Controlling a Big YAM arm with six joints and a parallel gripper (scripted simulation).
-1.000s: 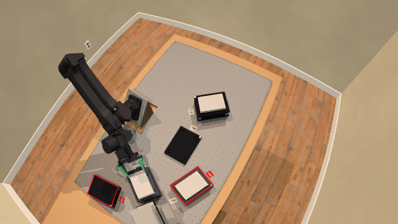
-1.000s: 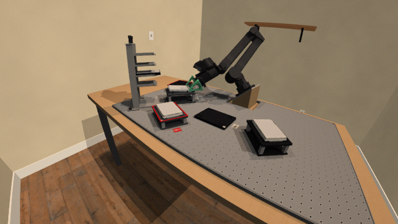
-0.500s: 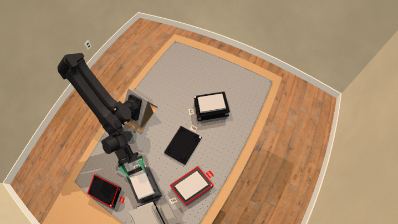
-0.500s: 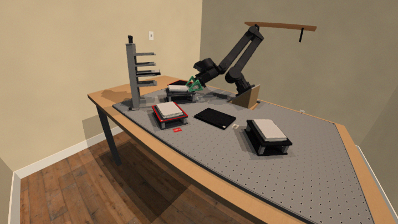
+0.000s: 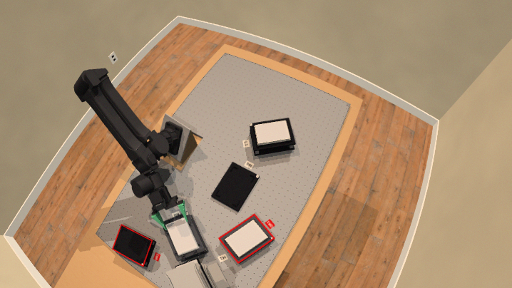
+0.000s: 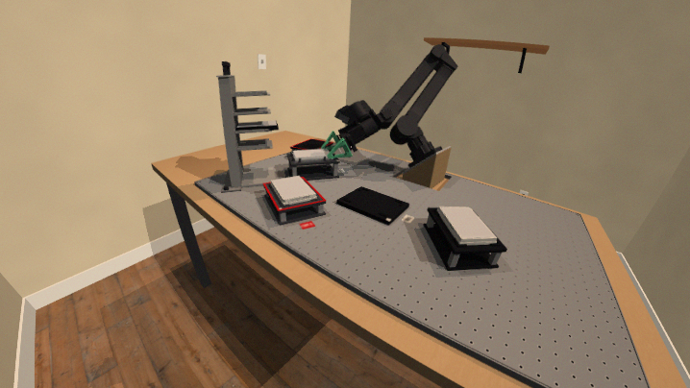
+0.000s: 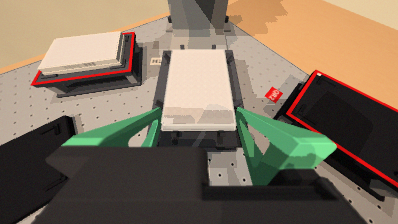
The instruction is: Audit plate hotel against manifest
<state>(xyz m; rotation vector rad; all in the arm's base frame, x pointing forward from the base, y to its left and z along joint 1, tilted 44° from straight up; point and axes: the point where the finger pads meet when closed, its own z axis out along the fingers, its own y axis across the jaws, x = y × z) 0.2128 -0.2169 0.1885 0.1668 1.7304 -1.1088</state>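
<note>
My gripper (image 5: pixel 174 214) (image 6: pixel 335 148) (image 7: pixel 198 111) is open. Its green fingers stand on either side of the near short end of a white plate (image 5: pixel 182 238) (image 6: pixel 308 154) (image 7: pixel 198 85). That plate lies flat on a dark raised nest (image 5: pixel 200 238) (image 7: pixel 231 65) in front of the plate hotel (image 5: pixel 186 275) (image 6: pixel 231 134) (image 7: pixel 197 10). I cannot tell whether the fingers touch the plate. One dark plate (image 6: pixel 258 126) shows on a hotel shelf, second from the bottom; the other shelves look bare. No label is readable.
A red-edged nest (image 5: pixel 223 239) (image 6: pixel 270 192) (image 7: pixel 80 77) carries a white plate. A second red-edged nest (image 5: pixel 132 245) (image 7: pixel 345 125) is bare. A flat black nest (image 5: pixel 234 186) (image 6: pixel 372 204) lies mid-deck. A dark nest (image 5: pixel 292 132) (image 6: pixel 436 224) with a white plate stands farther off.
</note>
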